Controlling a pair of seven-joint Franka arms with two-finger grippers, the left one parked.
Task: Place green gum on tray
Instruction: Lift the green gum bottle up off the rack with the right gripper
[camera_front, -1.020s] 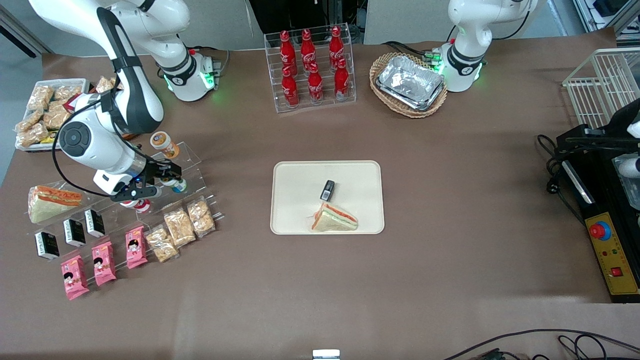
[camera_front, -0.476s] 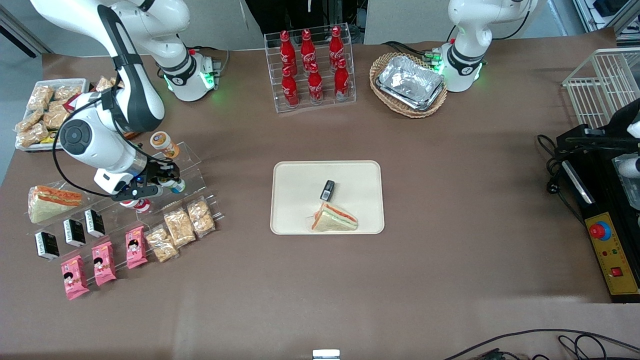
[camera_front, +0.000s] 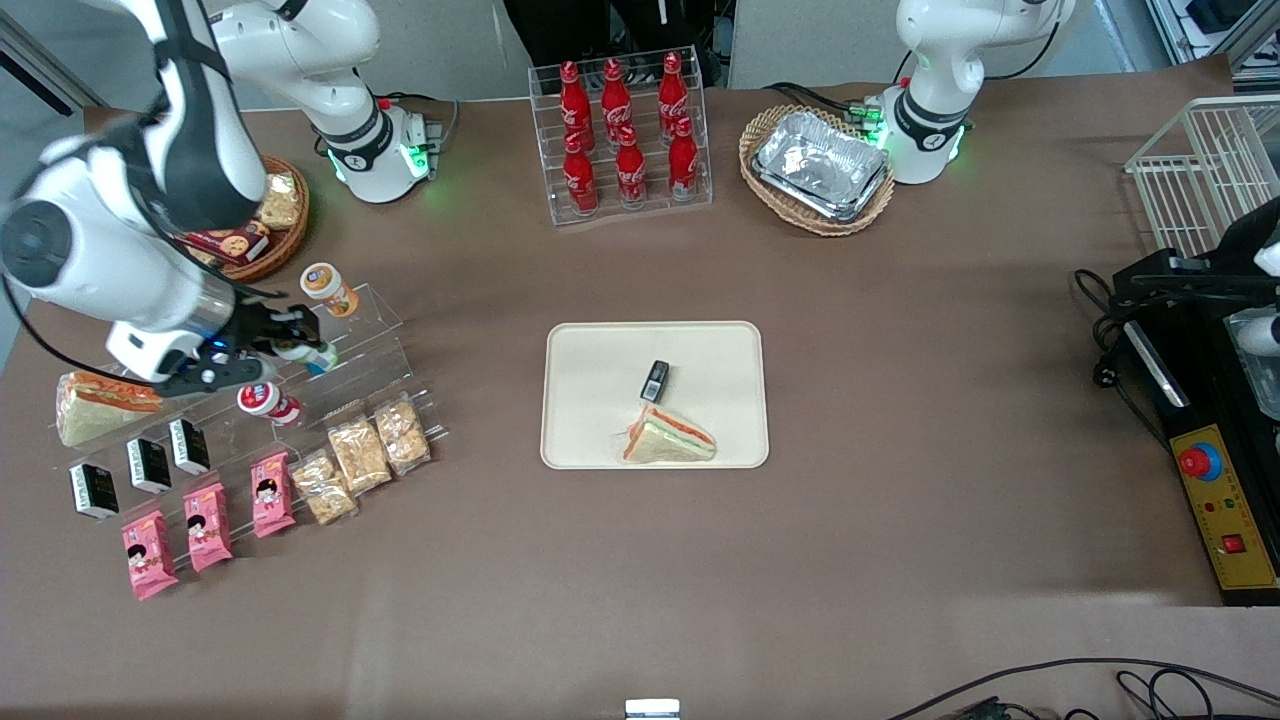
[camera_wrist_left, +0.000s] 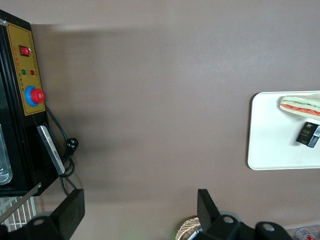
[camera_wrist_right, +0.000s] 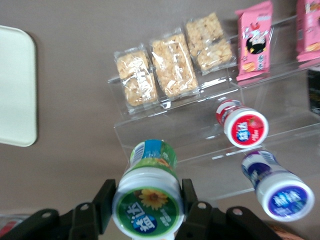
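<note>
The gum (camera_wrist_right: 148, 192) is a small, hard plastic bottle. It looks light and smooth, so it could slip or twist. The best place to hold it is on its round sides, just under the lid. The gripper (camera_front: 290, 338) hangs above the clear shelf (camera_front: 375, 345) at the left of the front view. Its fingers (camera_wrist_right: 189, 200) are partly closed and pinch the gum from both sides. The tray (camera_front: 590, 350) waits in the middle of the table (camera_front: 900, 400), well apart from the gum.
</note>
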